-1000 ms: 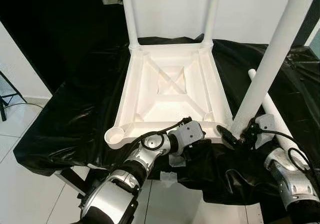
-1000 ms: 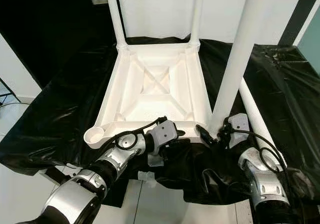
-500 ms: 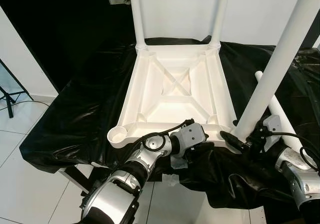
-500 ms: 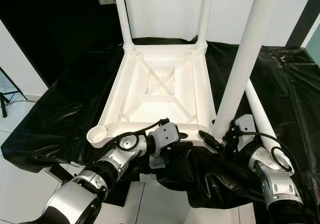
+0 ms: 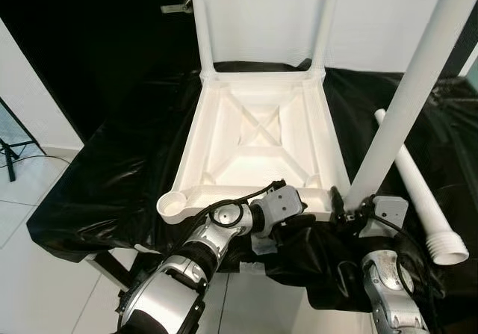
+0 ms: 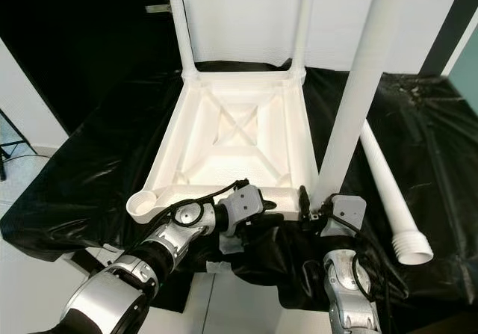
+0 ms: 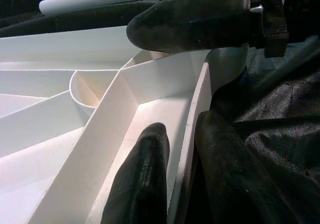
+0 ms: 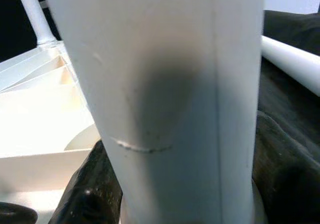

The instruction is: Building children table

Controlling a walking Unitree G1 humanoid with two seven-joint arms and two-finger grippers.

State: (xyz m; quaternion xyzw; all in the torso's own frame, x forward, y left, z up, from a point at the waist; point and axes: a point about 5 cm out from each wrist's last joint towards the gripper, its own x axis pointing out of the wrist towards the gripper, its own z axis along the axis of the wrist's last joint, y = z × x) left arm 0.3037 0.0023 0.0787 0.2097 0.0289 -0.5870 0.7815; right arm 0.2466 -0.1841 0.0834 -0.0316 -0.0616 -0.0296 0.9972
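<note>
The upturned table top point(image 5: 258, 136) and its legs point(image 5: 407, 102) are plain white. A glossy black sheet point(image 5: 112, 169) covers the surface; the floor tiles point(image 5: 30, 274) are pale grey

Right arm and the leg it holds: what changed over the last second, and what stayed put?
The right gripper swung inward around its leg, whose base stayed at the tabletop's near right corner. That uncovered the loose leg lying on the black sheet. The left gripper stays clamped on the tabletop's near rim; both far legs remain upright.
</note>
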